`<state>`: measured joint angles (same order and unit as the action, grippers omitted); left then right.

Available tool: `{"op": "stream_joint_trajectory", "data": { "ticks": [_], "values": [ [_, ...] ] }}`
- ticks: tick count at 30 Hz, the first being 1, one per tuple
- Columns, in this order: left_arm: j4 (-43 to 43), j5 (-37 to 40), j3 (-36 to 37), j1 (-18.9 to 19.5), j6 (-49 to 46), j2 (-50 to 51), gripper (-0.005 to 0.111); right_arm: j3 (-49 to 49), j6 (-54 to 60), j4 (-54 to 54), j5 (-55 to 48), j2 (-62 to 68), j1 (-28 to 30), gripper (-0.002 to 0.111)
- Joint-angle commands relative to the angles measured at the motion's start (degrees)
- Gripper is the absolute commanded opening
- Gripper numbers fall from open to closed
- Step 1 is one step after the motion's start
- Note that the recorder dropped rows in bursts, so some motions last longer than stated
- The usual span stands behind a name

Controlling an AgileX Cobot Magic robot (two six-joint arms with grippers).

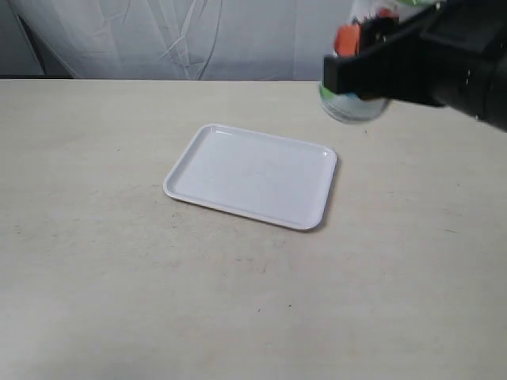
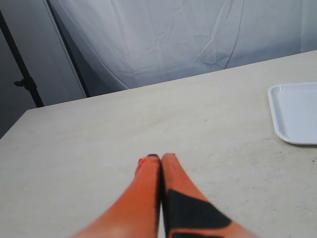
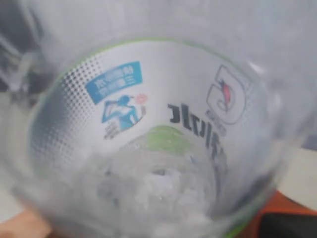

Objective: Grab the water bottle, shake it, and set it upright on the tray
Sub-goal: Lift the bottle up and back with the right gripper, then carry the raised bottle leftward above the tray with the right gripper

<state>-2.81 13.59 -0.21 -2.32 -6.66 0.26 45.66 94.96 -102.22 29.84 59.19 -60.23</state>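
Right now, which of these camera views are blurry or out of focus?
Right wrist view: the water bottle fills the frame, soft and smeared. Exterior view: the bottle is blurred, the tray sharp. Left wrist view: crisp, evenly lit.

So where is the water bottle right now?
The water bottle is at the exterior view's upper right, gripped by the right claw, just beyond the far right corner of the white tray.
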Motion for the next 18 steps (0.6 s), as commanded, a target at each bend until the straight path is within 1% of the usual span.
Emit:
{"op": "stream_joint_trajectory", "data": {
  "ticks": [1,3,5,7,9,14,16,18],
  "values": [
    [0.1,0.1,0.2,0.0,0.2,-0.3,0.0,1.7,-1.0,2.3,-3.6,1.2,-0.4,-0.001],
    [0.1,0.1,0.2,0.0,0.2,-0.3,0.0,-2.0,-4.0,2.3,-6.0,3.8,-0.4,-0.001],
    [0.1,0.1,0.2,0.0,0.2,-0.3,0.0,-6.2,-8.9,2.3,-10.9,7.3,-0.4,-0.001],
    [0.1,0.1,0.2,0.0,0.2,-0.3,0.0,-7.6,-10.3,2.3,-12.3,9.5,-0.4,-0.001],
    [0.1,0.1,0.2,0.0,0.2,-0.3,0.0,-5.9,-9.4,2.3,-11.1,8.8,-0.4,-0.001],
    [0.1,0.1,0.2,0.0,0.2,-0.3,0.0,5.1,-4.9,2.3,-9.9,1.4,-0.4,-0.001],
    [0.1,0.1,0.2,0.0,0.2,-0.3,0.0,5.2,-4.8,2.3,-8.6,1.0,-0.4,-0.001],
    [0.1,0.1,0.2,0.0,0.2,-0.3,0.0,2.7,-5.7,2.3,-8.3,2.6,-0.4,-0.001]
  ]
}}
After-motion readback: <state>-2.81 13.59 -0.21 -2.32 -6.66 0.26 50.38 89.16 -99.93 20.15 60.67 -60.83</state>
